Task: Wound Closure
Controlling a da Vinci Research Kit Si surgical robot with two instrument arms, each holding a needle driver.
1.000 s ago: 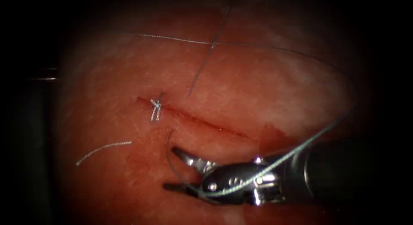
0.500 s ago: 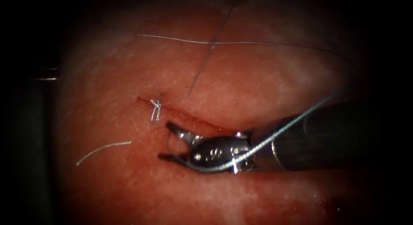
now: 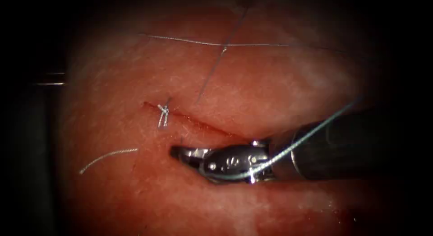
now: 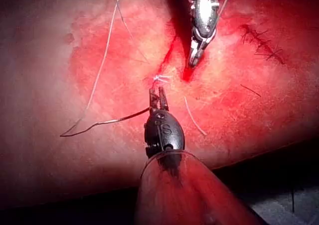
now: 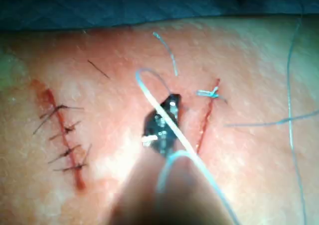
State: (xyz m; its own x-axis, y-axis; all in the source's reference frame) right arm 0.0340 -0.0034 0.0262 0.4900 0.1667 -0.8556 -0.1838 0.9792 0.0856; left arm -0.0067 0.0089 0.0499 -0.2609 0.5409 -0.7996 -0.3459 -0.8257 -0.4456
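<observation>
Thread (image 3: 181, 139) lies just beside the cut (image 3: 203, 124), in the right tool (image 3: 180, 151), whose jaws are closed on it.
It runs from the jaws toward the cut; I can't tell if it's in the tissue (image 3: 270, 91). The left tool (image 4: 157, 96), jaws narrowly parted, holds the dark end of the thread.

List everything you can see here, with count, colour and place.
tissue: one, red-pink, under everything.
cut: one, dark red, open, middle.
knot: one, pale, at the cut's left end.
thread: long pale strands, across the tissue and over the right hand.
cut end of thread: one, pale, left of the cut.
stitched cut: one, dark stitches, apart from the open cut.
more thread: dark stub at the right hand's tip.
right hand: metal, beside the cut, apparently shut on the thread.
left hand: dark, near the knot.
</observation>
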